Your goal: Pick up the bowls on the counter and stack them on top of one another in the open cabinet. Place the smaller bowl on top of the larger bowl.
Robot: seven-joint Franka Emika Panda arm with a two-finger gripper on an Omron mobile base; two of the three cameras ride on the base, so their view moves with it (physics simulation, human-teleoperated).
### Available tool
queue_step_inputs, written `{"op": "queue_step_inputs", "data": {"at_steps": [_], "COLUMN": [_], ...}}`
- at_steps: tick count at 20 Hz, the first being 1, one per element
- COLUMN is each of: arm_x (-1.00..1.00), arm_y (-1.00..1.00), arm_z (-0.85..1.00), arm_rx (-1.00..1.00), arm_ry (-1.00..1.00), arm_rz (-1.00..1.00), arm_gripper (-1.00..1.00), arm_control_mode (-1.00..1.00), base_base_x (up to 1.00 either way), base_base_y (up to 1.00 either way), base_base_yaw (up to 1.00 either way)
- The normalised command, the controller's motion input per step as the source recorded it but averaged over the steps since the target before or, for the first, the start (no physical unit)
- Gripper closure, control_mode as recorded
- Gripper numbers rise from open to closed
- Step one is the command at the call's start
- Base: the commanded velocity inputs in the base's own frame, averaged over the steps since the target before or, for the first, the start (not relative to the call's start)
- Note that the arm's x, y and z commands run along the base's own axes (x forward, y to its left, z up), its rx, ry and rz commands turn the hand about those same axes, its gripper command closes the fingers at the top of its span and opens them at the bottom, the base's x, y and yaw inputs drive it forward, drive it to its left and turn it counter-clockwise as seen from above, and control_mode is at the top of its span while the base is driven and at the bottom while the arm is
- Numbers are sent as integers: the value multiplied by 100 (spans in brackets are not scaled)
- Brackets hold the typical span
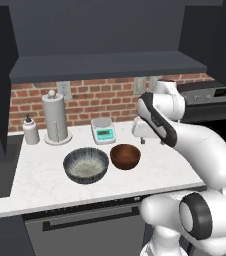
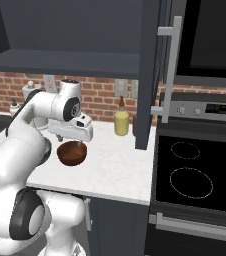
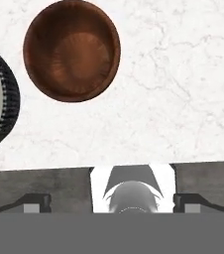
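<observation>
Smaller bowl, at eleven o'clock of the spread, empty gripper on the counter: apparently rigid, glossy, probably slippery; best pinched across its rim.

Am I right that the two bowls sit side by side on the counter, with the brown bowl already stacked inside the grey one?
Not quite. The brown bowl is not inside the grey bowl; it rests on the counter beside it, to its right in the left base view. The rest holds: both bowls are side by side on the counter.
</observation>
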Motion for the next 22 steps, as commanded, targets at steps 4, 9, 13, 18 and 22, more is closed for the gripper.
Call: {"op": "queue_step_inputs", "data": {"at_steps": [4,9,13,18,22], "arm_x": [52,45,34,27,28], "arm_y": [3,0,0,0,0], "arm_z": [-99,-65,-44,-49,-46], "arm_rx": [1,1,7,6,1], "arm_ry": [25,1,0,-1,-3], "arm_rz": [-12,-8,-9,-9,-10], "arm_gripper": [-100,-100,-100,-100,-100], "arm_control_mode": [-100,-100,-100,-100,-100], "base_base_x": [0,0,0,0,0], "base_base_y": [0,0,0,0,0], "base_base_yaw": [0,0,0,0,0]}}
